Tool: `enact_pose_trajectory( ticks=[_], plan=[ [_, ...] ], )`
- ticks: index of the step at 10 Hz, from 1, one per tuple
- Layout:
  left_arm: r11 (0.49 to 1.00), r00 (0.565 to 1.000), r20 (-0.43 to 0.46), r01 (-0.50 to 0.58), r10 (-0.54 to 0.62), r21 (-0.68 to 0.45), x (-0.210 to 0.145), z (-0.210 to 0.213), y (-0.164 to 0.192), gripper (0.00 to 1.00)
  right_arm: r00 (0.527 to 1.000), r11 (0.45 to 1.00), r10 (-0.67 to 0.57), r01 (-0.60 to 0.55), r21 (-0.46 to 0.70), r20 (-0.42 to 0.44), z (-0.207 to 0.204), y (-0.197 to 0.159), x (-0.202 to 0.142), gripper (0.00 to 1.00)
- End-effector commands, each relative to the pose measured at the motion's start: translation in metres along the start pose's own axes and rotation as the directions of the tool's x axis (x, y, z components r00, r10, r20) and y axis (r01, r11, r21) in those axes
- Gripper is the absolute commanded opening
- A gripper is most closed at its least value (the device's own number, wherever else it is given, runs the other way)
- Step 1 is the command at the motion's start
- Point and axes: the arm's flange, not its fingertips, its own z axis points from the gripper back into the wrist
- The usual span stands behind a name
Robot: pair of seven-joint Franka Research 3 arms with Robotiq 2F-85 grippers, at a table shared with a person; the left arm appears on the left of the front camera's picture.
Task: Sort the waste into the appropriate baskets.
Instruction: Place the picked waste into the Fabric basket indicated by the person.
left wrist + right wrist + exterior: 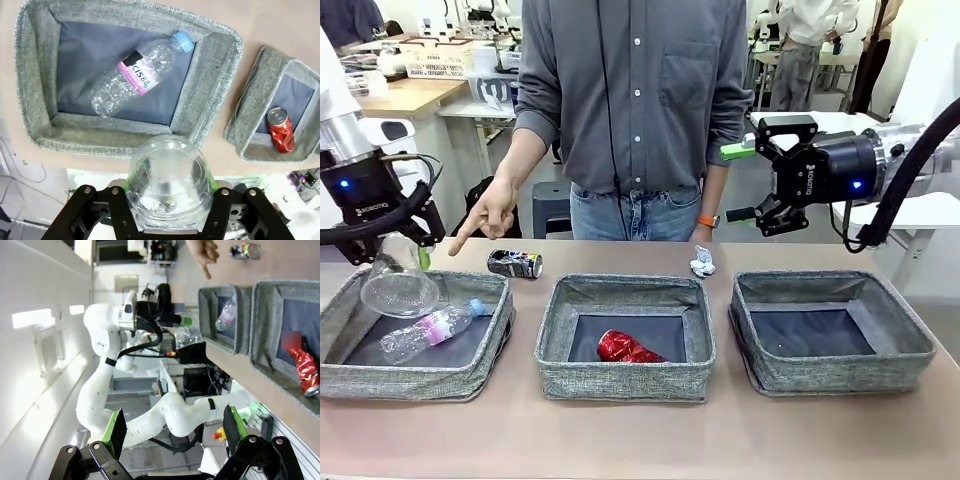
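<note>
Over the left basket: dropping the clear plastic cup, set between jaws of left gripper; cannot tell whether clamped or freed. Next likely calls for fetching the dark printed can, far side, with right gripper spread wide.
</note>
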Motion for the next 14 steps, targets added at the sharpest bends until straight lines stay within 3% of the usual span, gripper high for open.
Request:
enact_pose_trajectory(
  ticks=[1,2,6,10,11,12,13,14],
  plan=[
    [1.0,1.0,0.015,-0.015,0.015,0.017,0.001,0.005,-0.006,0.82,1.0,1.0,0.014,-0.013,0.018,-0.003,0.0,0.0,0.002,1.0],
    [1.0,1.0,0.017,-0.016,0.015,0.021,0.002,0.004,-0.004,1.0,1.0,1.0,0.014,-0.013,0.018,-0.003,0.0,0.0,0.002,1.0],
    [0.999,0.996,0.076,-0.044,0.044,0.001,0.001,0.009,0.002,1.0,1.0,1.0,0.014,-0.013,0.018,-0.003,0.0,0.0,0.002,1.0],
    [1.0,0.998,0.067,-0.005,0.006,-0.019,-0.004,0.011,-0.003,1.0,1.0,1.0,0.014,-0.013,0.018,-0.003,0.0,0.0,0.002,1.0],
    [0.98,0.995,0.047,0.1,-0.093,-0.173,-0.008,0.017,-0.011,1.0,1.0,1.0,0.014,-0.013,0.018,-0.003,0.0,0.0,0.002,1.0],
    [0.863,0.952,0.016,0.283,-0.305,-0.419,-0.015,0.023,-0.028,1.0,1.0,1.0,0.014,-0.013,0.018,-0.003,0.0,0.0,0.002,1.0],
    [0.712,0.912,0.032,0.34,-0.409,-0.614,-0.017,0.03,-0.04,1.0,1.0,1.0,0.014,-0.013,0.018,-0.003,0.0,0.0,0.002,1.0],
    [0.451,0.85,0.096,0.367,-0.518,-0.814,-0.018,0.037,-0.042,1.0,1.0,1.0,0.014,-0.013,0.018,-0.003,0.0,0.0,0.002,1.0]
  ],
)
